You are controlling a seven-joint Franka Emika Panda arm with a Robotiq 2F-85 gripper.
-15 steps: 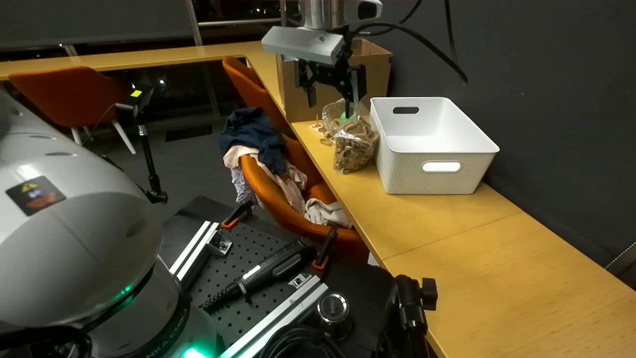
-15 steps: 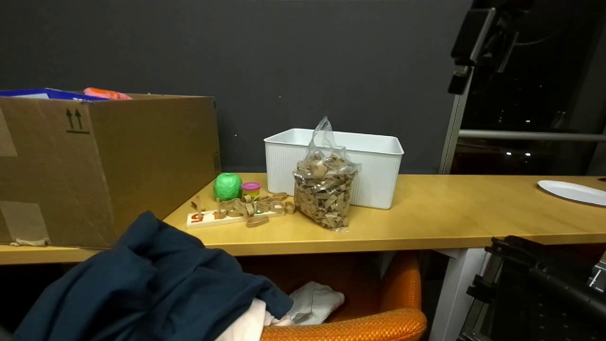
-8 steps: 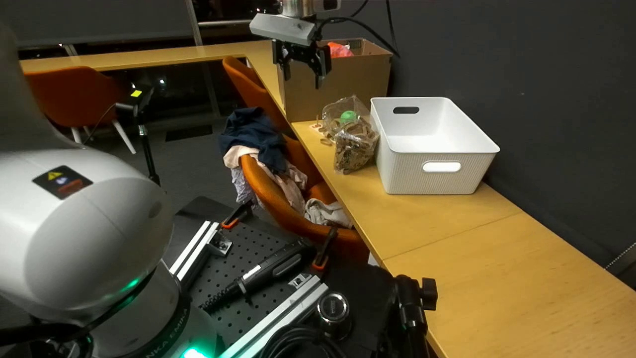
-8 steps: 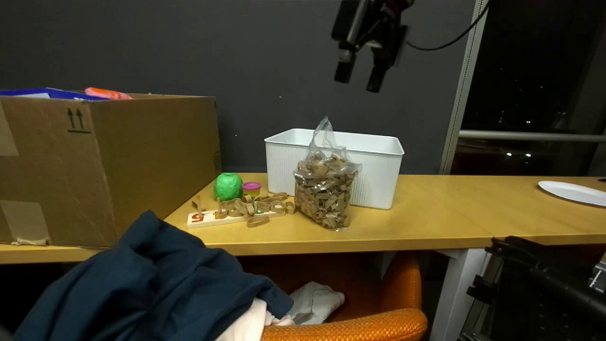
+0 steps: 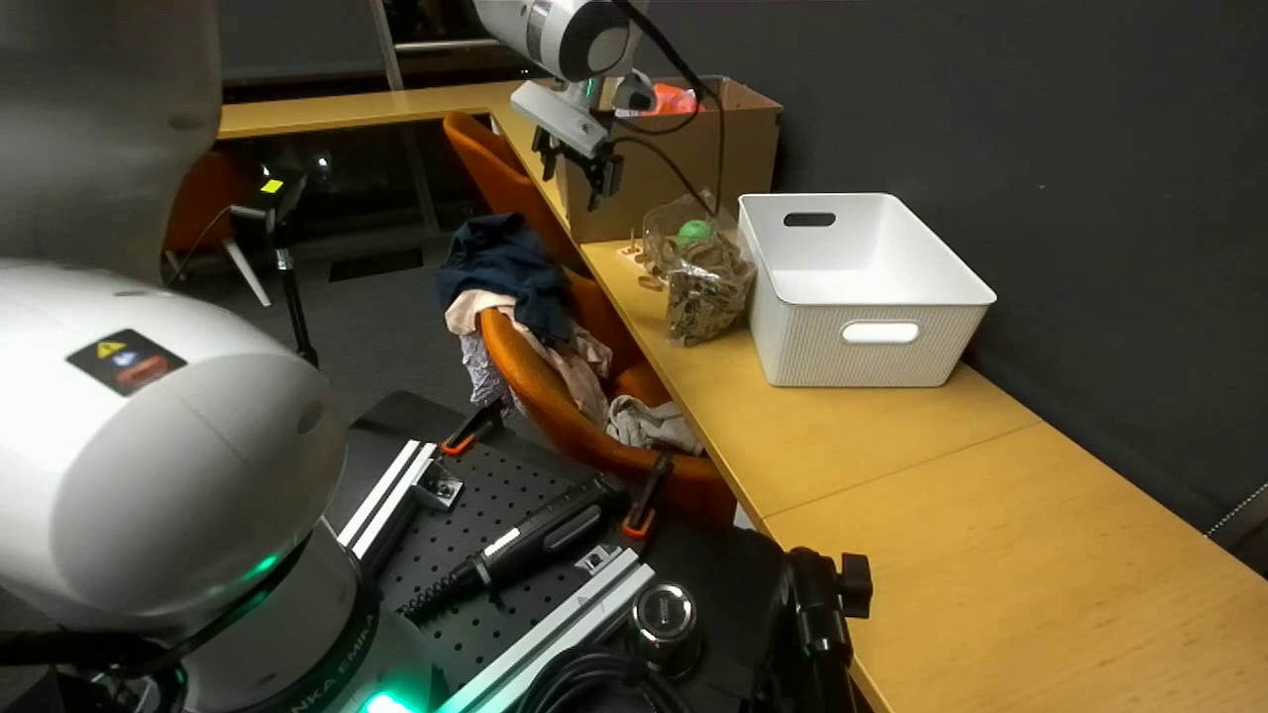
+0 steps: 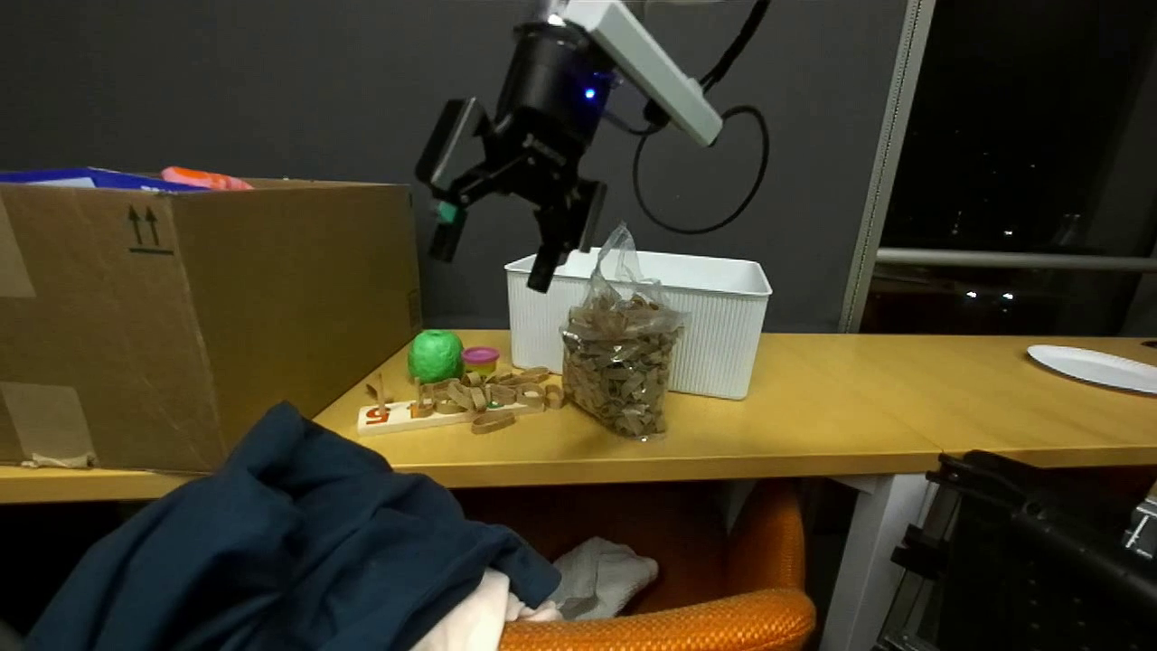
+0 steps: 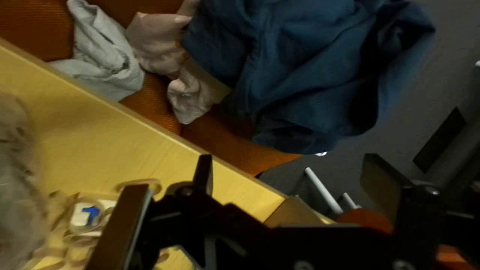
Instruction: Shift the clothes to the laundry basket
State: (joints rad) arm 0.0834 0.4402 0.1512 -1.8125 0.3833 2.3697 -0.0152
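The clothes hang over an orange chair: a navy blue garment (image 5: 505,262), a pale pink-beige piece (image 5: 580,381) and a light grey piece (image 5: 649,421). The navy garment also shows in an exterior view (image 6: 316,542) and at the top of the wrist view (image 7: 311,67). The laundry basket, a white bin (image 5: 832,347), stands on the table; its visible inside is bare. It also shows in an exterior view (image 6: 714,344) and is out of the wrist view. My gripper (image 6: 493,260) is open, empty and tilted, in the air apart from the clothes; its fingers are spread wide in the wrist view (image 7: 289,165).
A tall cardboard box (image 6: 298,316) stands on the table. A clear bag of brown bands (image 6: 624,371) stands against the bin's near side. A green ball (image 6: 435,357) and a number board (image 6: 398,420) lie between box and bag. The table edge runs beside the orange chair (image 5: 555,416).
My gripper has moved leftward in both exterior views, lower in one of them, and has turned and tilted. It stays open. The clothes and the bin have not moved.
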